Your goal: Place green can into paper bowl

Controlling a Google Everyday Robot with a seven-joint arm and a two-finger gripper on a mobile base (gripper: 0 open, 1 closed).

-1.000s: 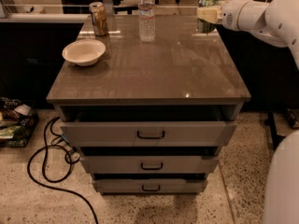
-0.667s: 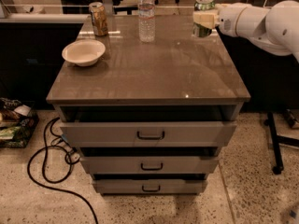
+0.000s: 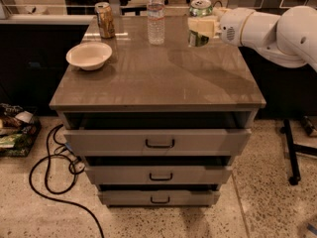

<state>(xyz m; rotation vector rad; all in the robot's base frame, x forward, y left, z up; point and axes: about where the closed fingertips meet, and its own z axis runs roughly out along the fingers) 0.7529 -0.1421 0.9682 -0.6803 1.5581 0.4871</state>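
Observation:
The green can (image 3: 200, 10), with a silver top, is held in my gripper (image 3: 201, 27) above the far right part of the brown cabinet top (image 3: 163, 78). The gripper's pale fingers (image 3: 203, 26) are shut around the can's middle, and my white arm (image 3: 267, 29) reaches in from the right. The cream-white paper bowl (image 3: 89, 55) sits on the left side of the top, well to the left of the can and nearer to me.
A gold-brown can (image 3: 104, 19) stands at the far left corner behind the bowl. A water bottle (image 3: 155, 15) stands at the far middle, just left of the gripper. Three drawers (image 3: 158, 143) below stand slightly open. A black cable (image 3: 49, 177) lies on the floor at left.
My arm has carried the green can to the left over the cabinet top, closer to the water bottle. The bowl, bottle and gold-brown can have not moved.

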